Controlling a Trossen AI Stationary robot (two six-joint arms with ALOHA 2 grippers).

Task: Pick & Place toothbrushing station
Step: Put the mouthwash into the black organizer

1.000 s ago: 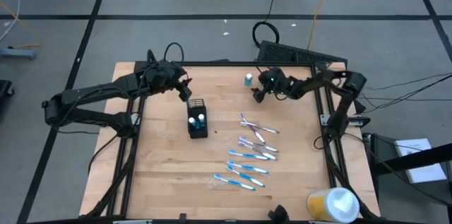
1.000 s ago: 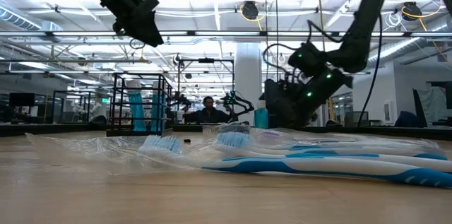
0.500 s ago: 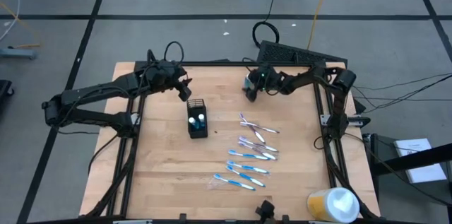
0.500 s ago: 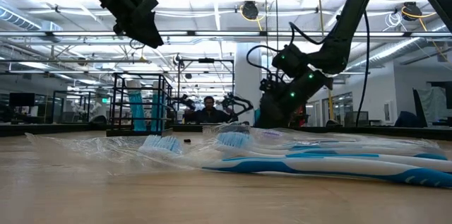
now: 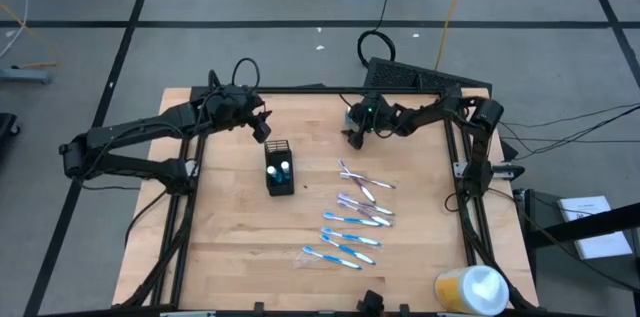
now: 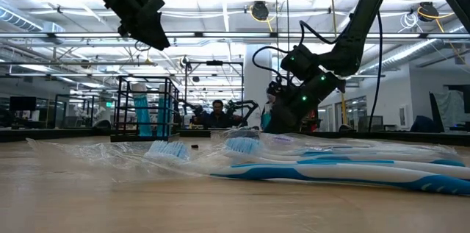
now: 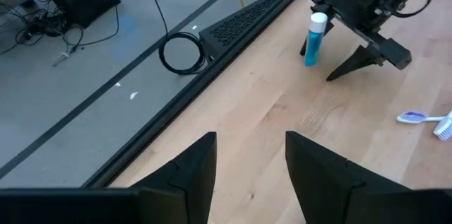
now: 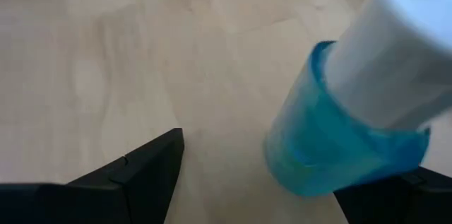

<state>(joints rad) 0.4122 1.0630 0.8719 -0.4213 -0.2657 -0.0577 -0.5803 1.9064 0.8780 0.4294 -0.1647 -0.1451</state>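
Toothbrushing station's black mesh holder (image 5: pixel 280 168) stands upright mid-tabletop (image 5: pixel 230 237), two blue tubes inside. Toothbrushes (image 5: pixel 352 219) lie scattered beside holder, toward right arm's side. Left pincer (image 5: pixel 262 130) hovers just behind holder, fingers released, empty. Right pincer (image 5: pixel 353 133) at third tube (image 7: pixel 313 38), well apart from holder near far edge; fingers spread around tube, not clenched.

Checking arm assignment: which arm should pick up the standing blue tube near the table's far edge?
Right. The right gripper is open right at the blue tube, which sits between its fingers in the right wrist view. The left gripper hangs open above the black mesh holder, farther away.
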